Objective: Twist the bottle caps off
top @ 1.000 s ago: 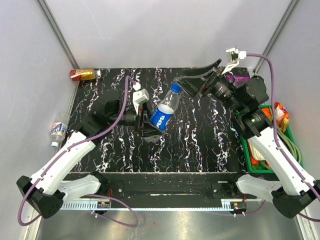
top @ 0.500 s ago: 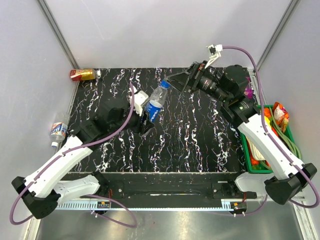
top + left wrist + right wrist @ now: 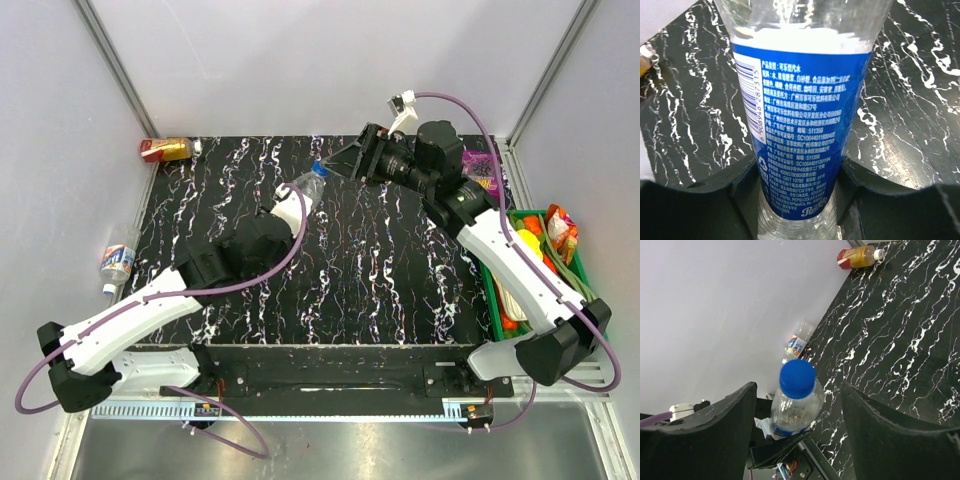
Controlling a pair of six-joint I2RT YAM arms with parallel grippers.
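Note:
My left gripper (image 3: 799, 200) is shut on the lower body of the clear bottle with the blue Pepsi label (image 3: 800, 100), holding it off the table. In the top view the bottle's neck (image 3: 303, 186) sticks out past the left wrist toward the far side. Its dark blue cap (image 3: 797, 378) sits between the fingers of my right gripper (image 3: 799, 387), which is open, with a gap on each side of the cap. In the top view the right gripper (image 3: 335, 165) meets the cap (image 3: 320, 168). Another bottle (image 3: 117, 262), with a white cap (image 3: 785, 360), lies off the table's left edge.
A red-and-gold drink bottle (image 3: 165, 149) lies at the table's far left corner. A green basket (image 3: 590, 300) with coloured items stands off the right edge. Grey walls close in the back and sides.
The left arm has carried the Pepsi bottle toward the far side. The right gripper has swung left onto the cap, and its jaws have narrowed around it.

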